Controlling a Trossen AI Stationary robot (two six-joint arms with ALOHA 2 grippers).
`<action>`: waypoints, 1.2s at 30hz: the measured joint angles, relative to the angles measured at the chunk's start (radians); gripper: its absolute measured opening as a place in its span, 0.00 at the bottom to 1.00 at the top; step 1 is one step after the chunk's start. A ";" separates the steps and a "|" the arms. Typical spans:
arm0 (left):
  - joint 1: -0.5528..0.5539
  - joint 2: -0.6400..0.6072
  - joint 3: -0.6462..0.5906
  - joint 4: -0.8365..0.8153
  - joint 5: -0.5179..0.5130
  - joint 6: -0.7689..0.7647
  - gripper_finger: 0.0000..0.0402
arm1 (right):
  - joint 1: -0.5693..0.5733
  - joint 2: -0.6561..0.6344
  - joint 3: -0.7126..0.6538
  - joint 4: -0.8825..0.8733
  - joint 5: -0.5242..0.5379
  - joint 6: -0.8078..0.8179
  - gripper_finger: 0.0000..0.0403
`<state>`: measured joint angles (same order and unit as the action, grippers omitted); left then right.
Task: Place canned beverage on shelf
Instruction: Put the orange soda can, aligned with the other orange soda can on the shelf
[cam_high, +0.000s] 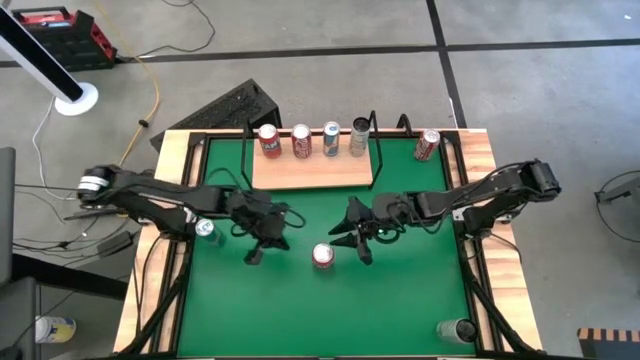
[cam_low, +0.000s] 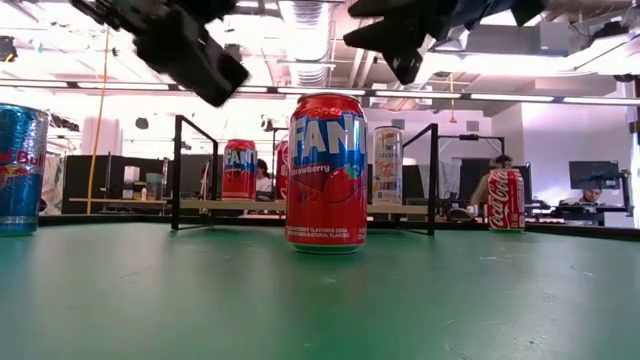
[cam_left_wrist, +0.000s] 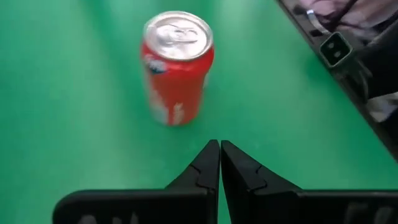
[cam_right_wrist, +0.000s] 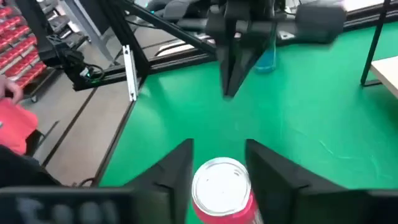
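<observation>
Green-topped, wood-edged table (cam_high: 420, 300), workshop behind. Red strawberry soda can (cam_high: 322, 256): standing upright mid-table, well short of the light-wood board shelf with black rod frame (cam_high: 312, 172) at the far edge, where four cans are being kept. Right gripper (cam_right_wrist: 217, 163): fingers parted, not yet around the can. Left gripper (cam_left_wrist: 219, 163): closed, empty. Can top is best centred between fingers before closing.
</observation>
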<state>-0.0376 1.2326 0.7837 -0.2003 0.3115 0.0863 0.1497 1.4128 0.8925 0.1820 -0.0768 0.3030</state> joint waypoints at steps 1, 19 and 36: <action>0.000 -0.042 0.000 -0.034 -0.030 0.012 0.00 | 0.004 0.000 0.000 0.010 0.002 0.003 0.49; 0.018 -0.492 0.000 -0.323 -0.324 0.139 0.00 | 0.089 0.248 0.429 -0.450 0.187 0.009 0.71; 0.019 -0.500 -0.004 -0.434 -0.266 0.227 0.00 | 0.035 0.342 0.510 -0.539 0.181 0.029 0.71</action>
<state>-0.0189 0.7322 0.7799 -0.6347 0.0452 0.3136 0.1851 1.7547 1.4029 -0.3570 0.1040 0.3322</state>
